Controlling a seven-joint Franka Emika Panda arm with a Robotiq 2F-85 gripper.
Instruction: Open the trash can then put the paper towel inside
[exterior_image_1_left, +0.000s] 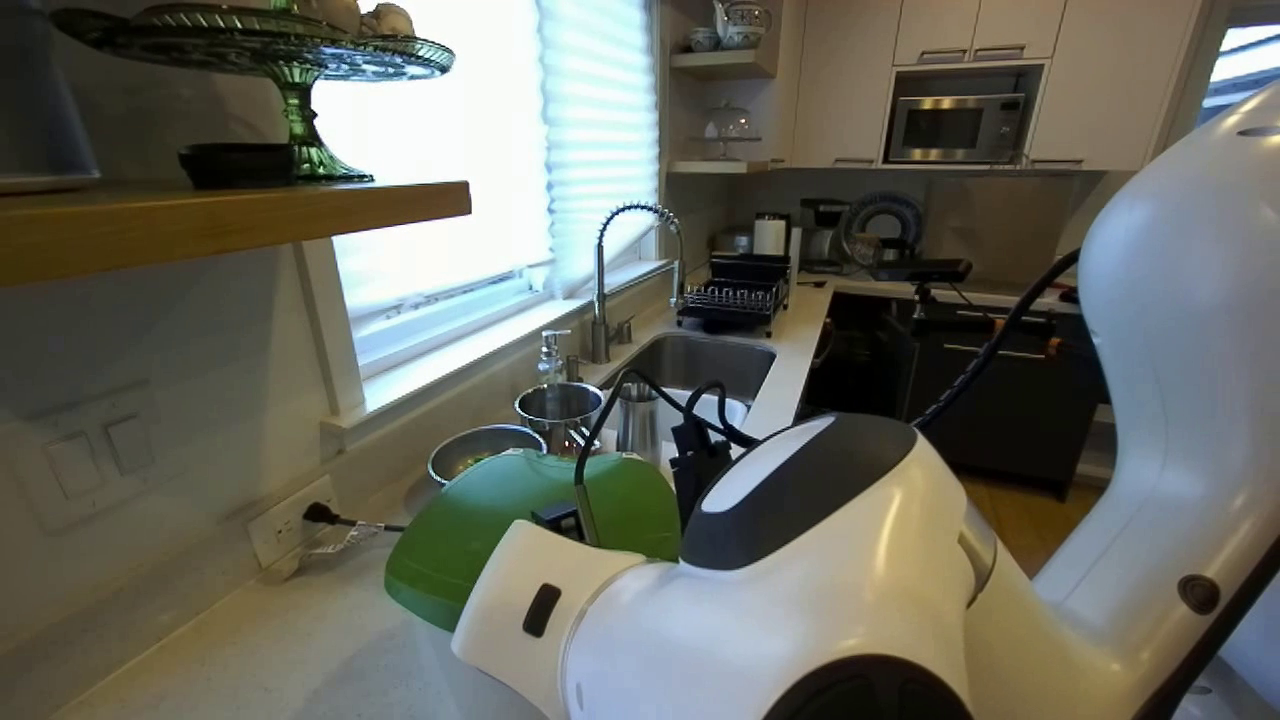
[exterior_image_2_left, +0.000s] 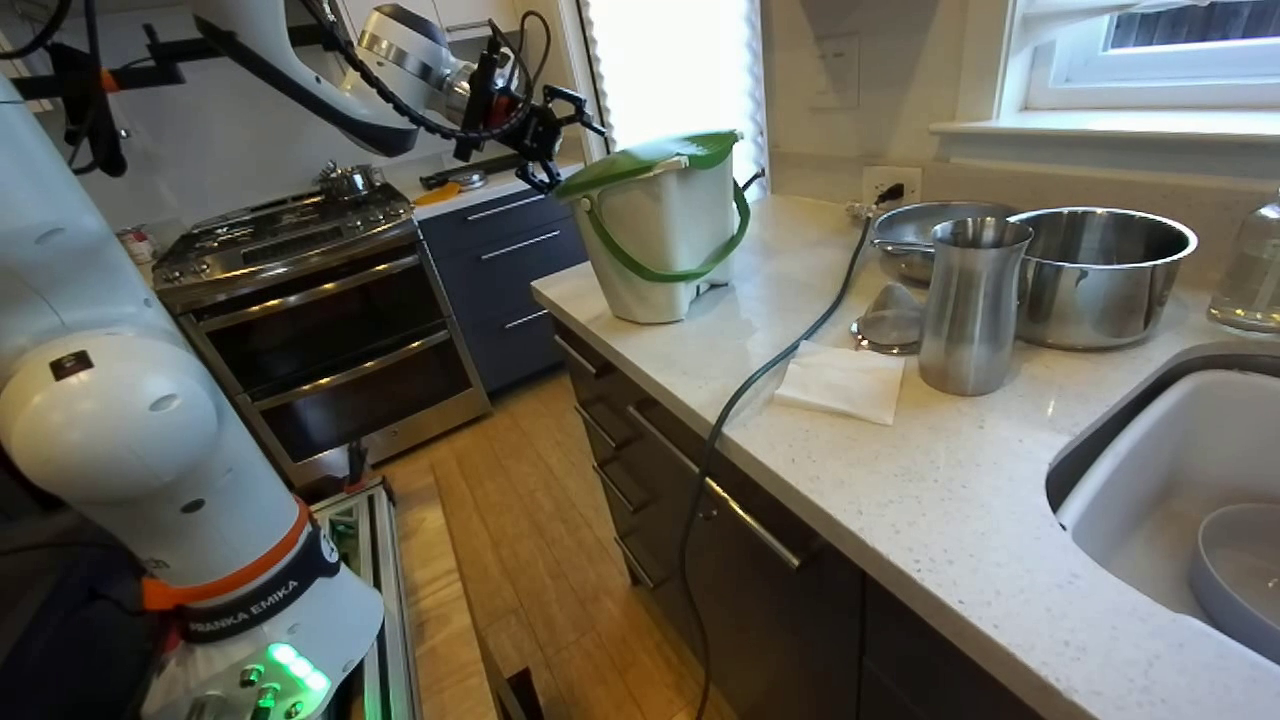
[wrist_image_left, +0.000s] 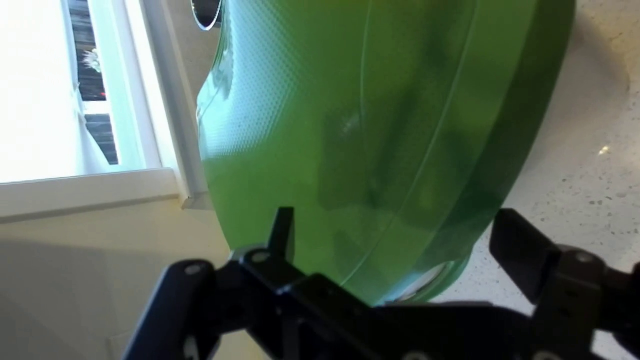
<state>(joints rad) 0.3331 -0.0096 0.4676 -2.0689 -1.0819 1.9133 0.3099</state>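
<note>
Bin (exterior_image_2_left: 660, 215): stood on the counter (exterior_image_2_left: 880, 500), its body mostly hidden by the arm (exterior_image_1_left: 780, 620) in an exterior view.
Lid (wrist_image_left: 325, 175): lay over the bin's top; the wrist view cut off one end.
Claw (wrist_image_left: 397, 227): was spread; whether it touched the lid could not be told.
Towel (exterior_image_2_left: 840, 382): lay flat on the counter, just beside the cup (exterior_image_2_left: 968, 310).
Bowl (exterior_image_1_left: 495, 442): held something yellowish, too small to name.
Cord tag (exterior_image_1_left: 348, 538): carried print too small to read.
Base band (exterior_image_2_left: 262, 612): read "FRANKA EMIKA", the first letter unclear.

Blown-out window (exterior_image_1_left: 440, 150), dim wall (exterior_image_1_left: 190, 340) beside it
</note>
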